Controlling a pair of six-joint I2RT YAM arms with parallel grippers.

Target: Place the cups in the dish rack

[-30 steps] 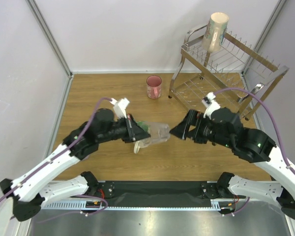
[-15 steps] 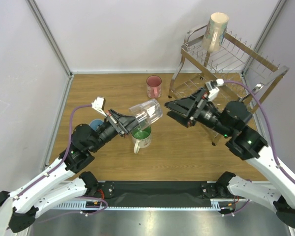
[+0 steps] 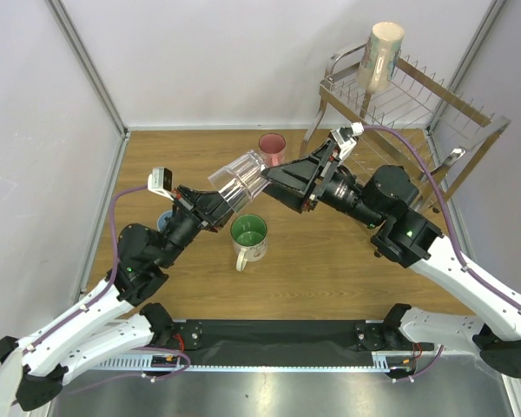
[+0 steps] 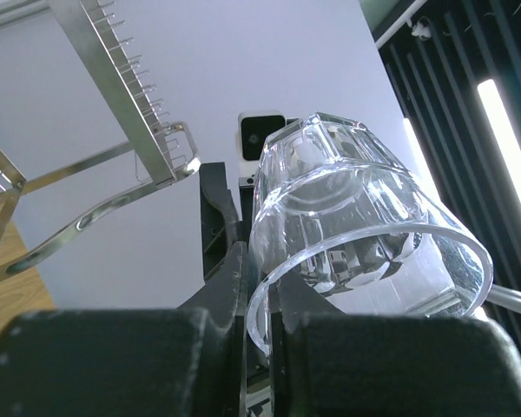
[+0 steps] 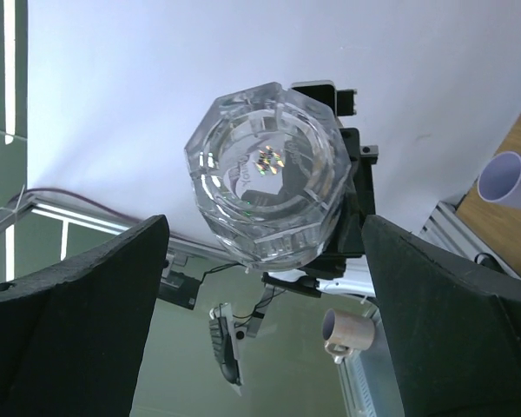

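2 chrome tiers make up the dish rack (image 3: 417, 95), standing at 1 o'clock on the bench (image 3: 330, 269) with the beige mug (image 3: 380, 54) perched on its top shelf. At 12 o'clock the pink mug (image 3: 272, 153) sits upright near the rack's leg, and the white mug with green inside (image 3: 248, 236) stands at centre. Close to that mug, the clear glass (image 3: 240, 181) hangs raised off the bench, tilted, its base toward 2 o'clock. The left claw (image 3: 215, 207) is pinching the glass's rim, 1 finger inside. The right claw (image 3: 282, 187) is spread wide, with the base at its mouth. A drop looks the likeliest failure. The thin rim pinch on slick glass could twist loose if the right claw closes off-centre. The left letting go too soon would also send the glass onto the mug or bench.
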